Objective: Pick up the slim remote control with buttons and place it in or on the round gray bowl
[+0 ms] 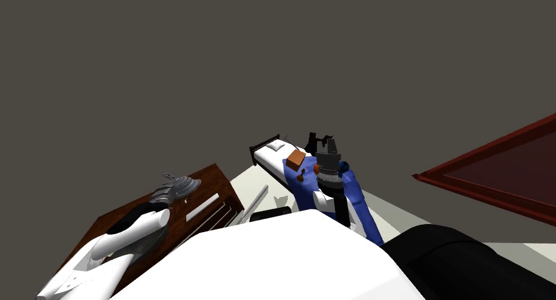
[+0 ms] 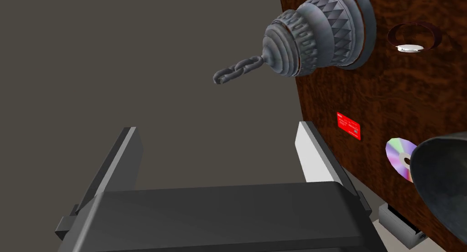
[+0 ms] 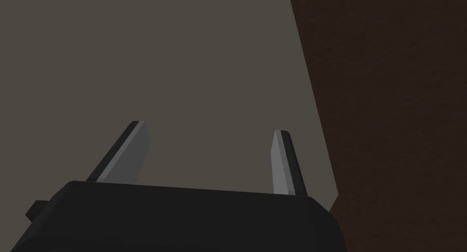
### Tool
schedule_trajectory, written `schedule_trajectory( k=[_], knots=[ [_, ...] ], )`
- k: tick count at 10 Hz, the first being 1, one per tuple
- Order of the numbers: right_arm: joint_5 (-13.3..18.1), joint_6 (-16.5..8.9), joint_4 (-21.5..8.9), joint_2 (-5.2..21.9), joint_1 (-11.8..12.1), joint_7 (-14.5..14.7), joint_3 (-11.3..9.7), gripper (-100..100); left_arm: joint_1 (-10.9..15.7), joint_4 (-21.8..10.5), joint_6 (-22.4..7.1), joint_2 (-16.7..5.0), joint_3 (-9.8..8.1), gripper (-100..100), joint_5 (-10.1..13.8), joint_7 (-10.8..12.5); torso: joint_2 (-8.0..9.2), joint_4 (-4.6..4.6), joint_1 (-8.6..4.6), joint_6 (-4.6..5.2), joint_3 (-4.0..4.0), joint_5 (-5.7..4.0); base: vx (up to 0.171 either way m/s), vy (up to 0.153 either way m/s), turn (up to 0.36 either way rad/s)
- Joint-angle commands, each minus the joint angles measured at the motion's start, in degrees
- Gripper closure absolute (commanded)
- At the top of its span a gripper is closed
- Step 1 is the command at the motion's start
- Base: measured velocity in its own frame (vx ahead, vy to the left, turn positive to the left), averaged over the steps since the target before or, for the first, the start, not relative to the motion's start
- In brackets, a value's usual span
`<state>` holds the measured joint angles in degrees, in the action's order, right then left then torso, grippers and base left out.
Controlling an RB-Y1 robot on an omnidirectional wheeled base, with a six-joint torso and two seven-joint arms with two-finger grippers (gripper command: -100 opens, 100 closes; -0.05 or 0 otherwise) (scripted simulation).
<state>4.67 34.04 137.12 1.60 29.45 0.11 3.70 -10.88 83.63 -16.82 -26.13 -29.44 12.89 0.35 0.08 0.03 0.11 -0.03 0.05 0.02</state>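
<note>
A dark wood table (image 1: 214, 177) stands at my left. On it lies a slim white bar (image 1: 202, 207), which looks like the remote. My left gripper (image 2: 219, 128) hovers open and empty over the table, near a grey bell with a chain (image 2: 314, 35). Beside the right finger shows the rim of a round dark grey bowl (image 2: 438, 185). In the head view the bowl (image 1: 152, 240) lies partly under my left forearm. My right gripper (image 3: 210, 126) is open and holds nothing. It is raised in front of me (image 1: 328, 145), above the bed.
Also on the table are a red card (image 2: 349, 125), a shiny disc (image 2: 397, 156) and a small ring with a white inside (image 2: 412, 37). A bed with a blue blanket (image 1: 296, 185) and an orange box (image 1: 295, 160) stands ahead. A dark red frame (image 1: 488, 174) is at the right.
</note>
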Motion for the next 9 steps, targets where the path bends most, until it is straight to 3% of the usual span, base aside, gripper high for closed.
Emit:
schedule_trajectory(
  k=[1, 4, 6, 8, 9],
  knots=[
    [0.00, 0.00, 0.00, 0.00, 0.00, 0.00, 0.00, 0, 0.02, -1.11, -2.35, -0.51, -0.78, -100, 0.68, -0.17, 0.00, 0.00, 0.00, 0.00, 0.00, 0.00, 0.010, -0.002, -0.179],
    [0.00, 0.00, 0.00, 0.00, 0.01, 0.00, 0.01, 0, 1.11, -6.40, -7.45, -1.10, -3.68, -100, 2.46, -1.17, -0.02, -0.01, 0.06, -0.08, -0.01, 0.00, 0.016, 0.004, -0.212],
    [0.00, 0.00, 0.00, 0.00, 0.01, 0.00, 0.01, 0, 1.11, -7.45, -7.84, -1.10, -3.68, -100, 2.46, -1.17, -0.03, -0.01, 0.08, -0.07, -0.02, 0.01, 0.012, 0.009, -0.062],
    [0.00, 0.00, 0.00, 0.00, 0.01, 0.00, 0.01, 0, 1.88, -12.13, -11.78, -1.21, -6.27, -100, 4.27, -2.20, -0.02, -0.01, 0.07, -0.03, -0.01, 0.01, 0.024, 0.026, -0.277],
    [0.00, 0.00, 0.00, 0.01, 0.01, 0.00, 0.01, 0, 1.88, -12.91, -13.05, -1.21, -6.27, -100, 4.27, -2.20, -0.07, -0.01, 0.16, -0.02, -0.04, 0.03, 0.026, 0.042, -0.142]
  ],
)
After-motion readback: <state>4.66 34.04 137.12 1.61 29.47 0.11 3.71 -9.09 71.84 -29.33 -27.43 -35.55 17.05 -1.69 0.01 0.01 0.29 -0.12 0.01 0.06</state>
